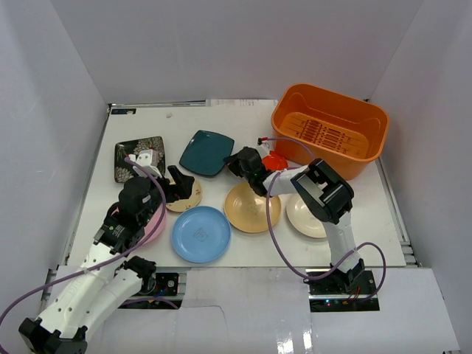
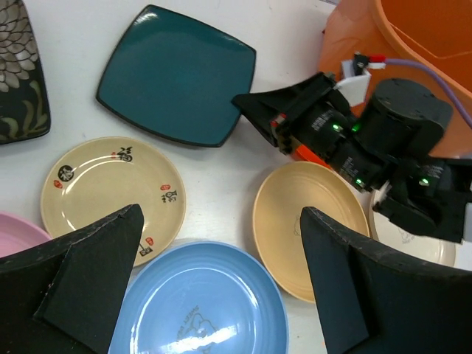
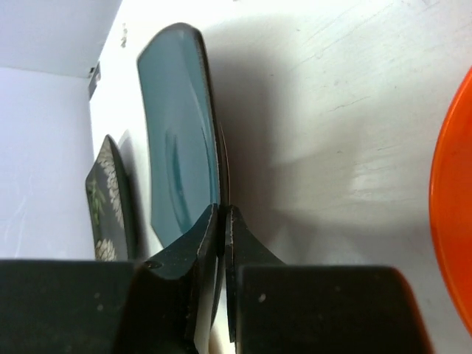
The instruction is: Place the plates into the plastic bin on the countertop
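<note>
Top view: the right gripper [image 1: 237,158] pinches the teal plate [image 1: 205,151] by its right edge, upper centre, left of the orange bin [image 1: 352,164]. Left wrist: the left gripper [image 2: 220,221] hangs spread wide over the small cream plate. Right wrist: fingers [image 3: 199,243] pressed onto the rim, the natural hold; stiff, glossy, likely slippery and breakable

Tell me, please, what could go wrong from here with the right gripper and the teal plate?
1. The right gripper is shut on only the thin rim of the teal plate, so the plate may tilt or slip out when it is lifted.
2. The way to the plastic bin passes over the red plate and the bin's high wall. A plate hanging low could hit either.
</note>
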Robot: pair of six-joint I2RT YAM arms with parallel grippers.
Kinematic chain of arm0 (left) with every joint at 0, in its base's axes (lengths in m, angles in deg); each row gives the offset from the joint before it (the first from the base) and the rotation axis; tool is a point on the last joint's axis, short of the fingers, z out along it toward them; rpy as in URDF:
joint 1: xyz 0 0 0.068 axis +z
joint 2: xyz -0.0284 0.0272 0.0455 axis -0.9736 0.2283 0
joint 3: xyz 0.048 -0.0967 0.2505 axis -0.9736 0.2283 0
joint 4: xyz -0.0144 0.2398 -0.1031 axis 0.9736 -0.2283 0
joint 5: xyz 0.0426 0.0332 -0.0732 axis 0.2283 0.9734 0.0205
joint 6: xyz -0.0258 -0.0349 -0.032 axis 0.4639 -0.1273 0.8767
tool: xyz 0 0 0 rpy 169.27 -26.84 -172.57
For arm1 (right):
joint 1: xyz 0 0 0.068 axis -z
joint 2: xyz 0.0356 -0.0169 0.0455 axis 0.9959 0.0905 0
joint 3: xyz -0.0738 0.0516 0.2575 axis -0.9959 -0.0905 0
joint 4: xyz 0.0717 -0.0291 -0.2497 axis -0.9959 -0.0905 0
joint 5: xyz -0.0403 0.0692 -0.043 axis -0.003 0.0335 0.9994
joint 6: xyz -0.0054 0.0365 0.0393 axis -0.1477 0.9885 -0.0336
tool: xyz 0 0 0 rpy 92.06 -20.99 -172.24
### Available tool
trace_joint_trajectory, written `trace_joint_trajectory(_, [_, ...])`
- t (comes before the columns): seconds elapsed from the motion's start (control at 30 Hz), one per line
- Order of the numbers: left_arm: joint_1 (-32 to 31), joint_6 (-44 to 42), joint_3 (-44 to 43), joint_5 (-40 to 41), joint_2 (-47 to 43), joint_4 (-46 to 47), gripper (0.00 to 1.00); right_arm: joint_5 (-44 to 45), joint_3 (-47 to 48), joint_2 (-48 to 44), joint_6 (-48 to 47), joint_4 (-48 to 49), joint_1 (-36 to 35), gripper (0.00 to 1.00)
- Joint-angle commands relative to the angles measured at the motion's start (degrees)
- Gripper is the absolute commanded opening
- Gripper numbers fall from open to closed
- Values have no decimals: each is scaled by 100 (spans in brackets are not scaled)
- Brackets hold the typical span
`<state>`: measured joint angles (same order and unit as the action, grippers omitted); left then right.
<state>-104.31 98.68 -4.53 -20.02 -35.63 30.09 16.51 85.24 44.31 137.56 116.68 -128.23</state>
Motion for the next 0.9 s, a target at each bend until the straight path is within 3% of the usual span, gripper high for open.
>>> trace_joint_trajectory(0.0, [52, 221, -243, 472, 57, -43, 98, -118, -207, -698, -331, 1167, -17, 8])
trace_joint_trajectory(0.27, [79, 362, -419, 904, 128, -253, 98, -697, -286, -1806, -341, 2072, 228, 8])
trace_joint_trajectory(0.57, [88, 336, -498, 1204, -241, -359, 98, -856, -655, -2948, -279, 2171, 780, 8])
trace_joint_trajectory(0.7, [88, 336, -419, 975, -250, -359, 98, -1057, -787, -3746, -471, 1636, 1457, 8])
trace_joint_trajectory(0.87, [88, 345, -270, 519, -162, -359, 98, -1348, -586, -4364, -1104, 143, 2907, 8])
